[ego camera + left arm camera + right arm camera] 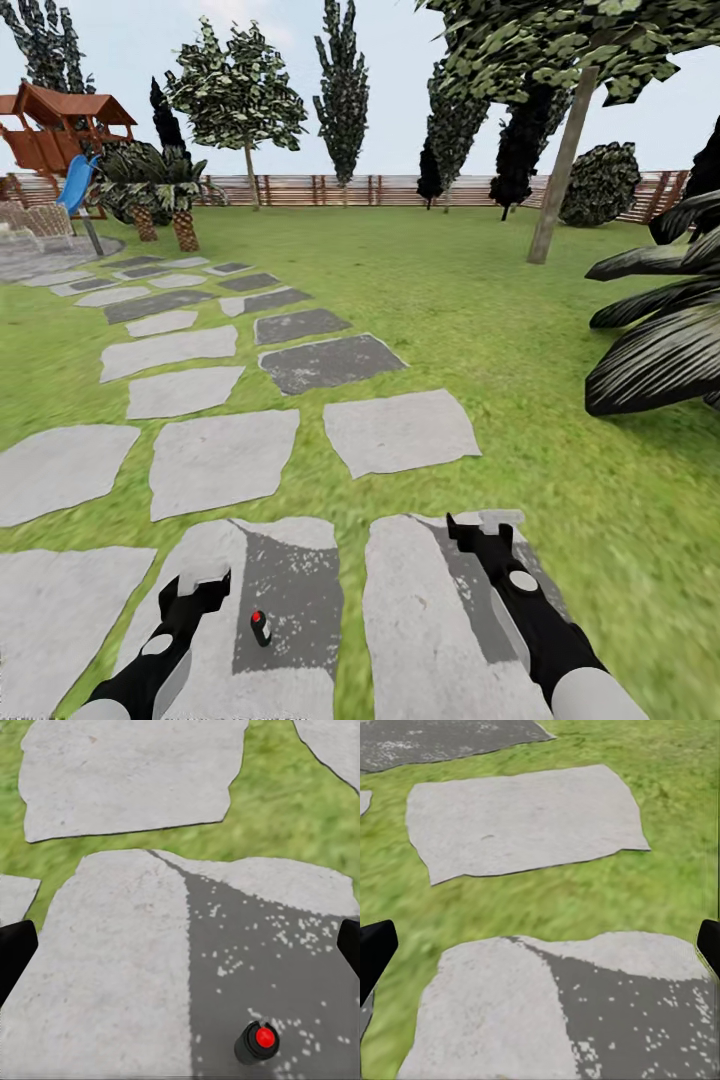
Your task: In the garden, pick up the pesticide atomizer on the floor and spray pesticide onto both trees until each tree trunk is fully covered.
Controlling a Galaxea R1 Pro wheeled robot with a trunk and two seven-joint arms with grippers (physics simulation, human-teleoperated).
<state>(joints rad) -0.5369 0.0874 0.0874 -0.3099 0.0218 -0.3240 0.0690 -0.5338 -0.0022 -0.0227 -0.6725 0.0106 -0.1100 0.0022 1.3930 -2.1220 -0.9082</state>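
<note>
Atomizer (260, 628) is standing upright on the dark half of a slab (290, 600) at the 6 o'clock edge of the head view, red top up, untouched. Left gripper (203, 578) is hovering just beside it, toward 10 o'clock from the bottle; its fingers (15, 952) are standing apart, showing as black tips at both sides of the left wrist view, with the atomizer (257, 1041) lying between them but nearer one side. Right gripper (485, 522) is hanging over the neighbouring slab (420, 620) toward 3 o'clock of the bottle, well apart from it, fingers (375, 949) also spread wide and holding nothing.

Floor (220, 460) of grey slabs with grass strips is running toward 11 o'clock, to a playhouse (60, 125) with a blue slide (78, 185). Many trees are standing on the lawn (480, 300), among them 1 (238, 95) far off at 12 o'clock by the fence (330, 188), another with a leaning trunk (563, 165) at 1 o'clock.
</note>
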